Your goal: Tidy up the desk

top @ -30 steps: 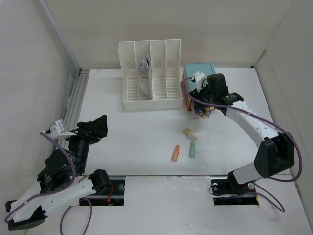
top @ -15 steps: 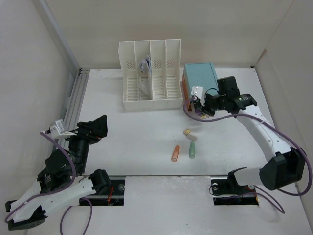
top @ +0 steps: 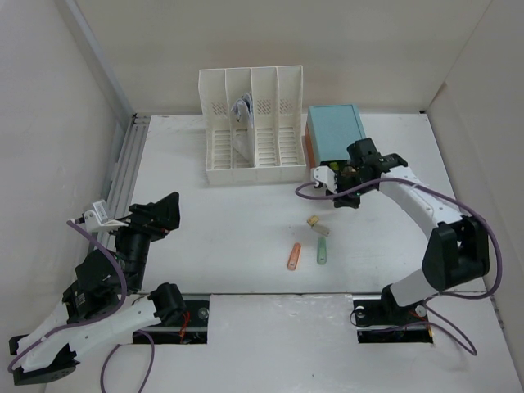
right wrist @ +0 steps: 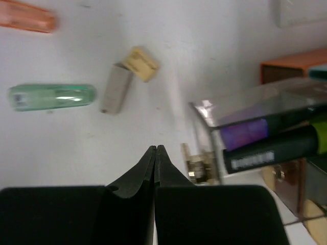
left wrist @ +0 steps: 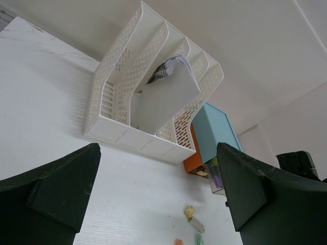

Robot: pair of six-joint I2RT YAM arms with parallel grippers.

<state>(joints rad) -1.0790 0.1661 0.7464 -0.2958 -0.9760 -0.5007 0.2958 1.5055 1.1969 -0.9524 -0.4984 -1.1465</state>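
The desk [top: 221, 221] is a white tabletop. On it lie an orange marker [top: 293, 256], a green marker [top: 322, 250], a tan cube [top: 312, 220] and a small grey piece [top: 322, 230]. My right gripper [top: 342, 199] is shut on nothing. Its tip [right wrist: 155, 149] hovers just in front of the brass knob [right wrist: 196, 166] of a clear drawer [right wrist: 255, 117]. That drawer stands pulled out and holds a purple and a green-black marker. My left gripper [top: 160, 214] hangs open over the left side, far from these objects; its fingers [left wrist: 61, 189] frame the scene.
A white slotted file rack [top: 252, 123] with papers in one slot stands at the back. The teal-topped drawer box [top: 336, 131] with orange sides sits to its right. A ridged metal rail [top: 127, 168] runs along the left edge. Two cut-outs [top: 184, 315] lie at the front.
My right gripper has shut, and its wrist has swung round and come down in front of the pulled-out drawer. The left arm has not moved.
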